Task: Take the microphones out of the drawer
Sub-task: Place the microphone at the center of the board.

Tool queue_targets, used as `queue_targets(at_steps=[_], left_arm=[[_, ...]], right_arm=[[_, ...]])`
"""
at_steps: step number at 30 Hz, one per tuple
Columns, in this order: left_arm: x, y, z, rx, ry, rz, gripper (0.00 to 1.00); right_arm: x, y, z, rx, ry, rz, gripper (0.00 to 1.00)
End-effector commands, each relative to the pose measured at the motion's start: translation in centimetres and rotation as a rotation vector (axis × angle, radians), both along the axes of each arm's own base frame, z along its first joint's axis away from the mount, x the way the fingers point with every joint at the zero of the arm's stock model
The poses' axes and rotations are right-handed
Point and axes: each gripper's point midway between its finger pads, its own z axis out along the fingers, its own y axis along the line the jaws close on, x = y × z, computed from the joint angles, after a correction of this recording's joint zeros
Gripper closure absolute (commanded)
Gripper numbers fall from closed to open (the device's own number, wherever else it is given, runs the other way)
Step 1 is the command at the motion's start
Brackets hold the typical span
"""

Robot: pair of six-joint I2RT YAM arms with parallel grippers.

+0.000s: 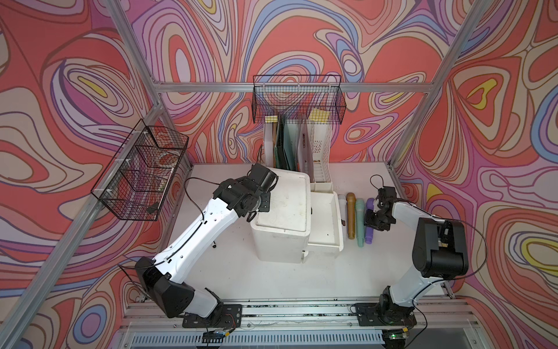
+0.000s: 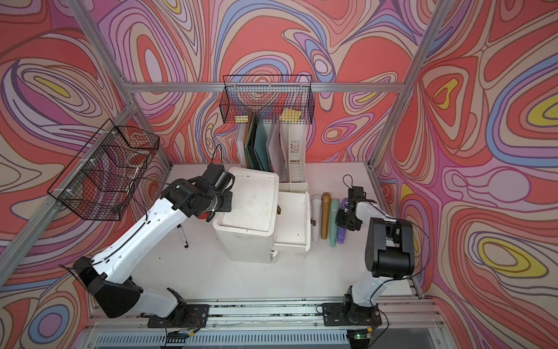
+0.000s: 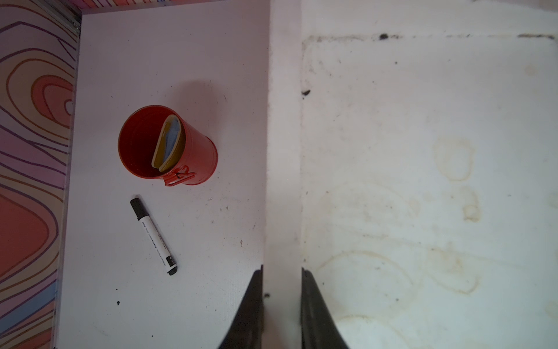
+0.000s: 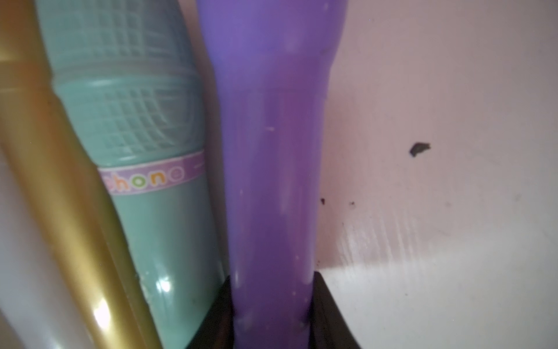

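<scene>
Item, my right claw (image 4: 273, 281): pinching the purple microphone (image 4: 271, 151), low over the table (image 1: 302, 278), right of the open drawer (image 1: 327, 241) in both top views. Item, my left claw (image 3: 282, 272): slightly open at the cabinet's (image 1: 283, 211) left edge.

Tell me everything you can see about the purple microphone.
The purple microphone looks like smooth, slightly scuffed plastic, with a wider head narrowing into a slim handle. It lies lengthwise on the white table, at the end of the row of four farthest from the open drawer, close beside the teal microphone. The right gripper is shut on its handle, one jaw on each side.
</scene>
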Motion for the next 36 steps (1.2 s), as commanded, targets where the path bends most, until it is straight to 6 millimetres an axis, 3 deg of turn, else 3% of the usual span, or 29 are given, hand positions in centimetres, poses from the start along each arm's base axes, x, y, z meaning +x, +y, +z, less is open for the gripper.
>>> queue_targets(at_steps=[1, 7, 12, 18, 25, 30, 36], left_arm=[[-1.1, 2.9, -1.0, 0.142, 0.042, 0.03, 1.0], [-1.2, 3.0, -1.1, 0.139, 0.04, 0.034, 1.0], [-1.1, 2.9, -1.0, 0.135, 0.037, 0.034, 1.0], [-1.1, 2.9, -0.9, 0.134, 0.034, 0.033, 1.0], [-1.1, 2.9, -0.9, 0.136, 0.037, 0.031, 1.0], [-1.1, 3.0, -0.9, 0.143, 0.034, 0.031, 1.0], [-1.0, 2.9, -0.9, 0.143, 0.034, 0.03, 1.0]], right_arm=[[-2.1, 0.4, -1.6, 0.023, 0.092, -0.015, 0.93], [-2.2, 0.6, -1.8, 0.034, 0.097, -0.015, 0.82], [-2.2, 0.7, -1.6, 0.038, 0.091, -0.017, 0.66], [-2.2, 0.5, -0.7, 0.026, 0.075, -0.025, 0.57], [-1.7, 0.0, 1.5, -0.001, 0.033, -0.034, 0.57], [-1.0, -0.4, 4.7, -0.027, -0.025, -0.032, 0.56], [0.0, 2.6, 8.1, 0.139, -0.125, 0.008, 0.61]])
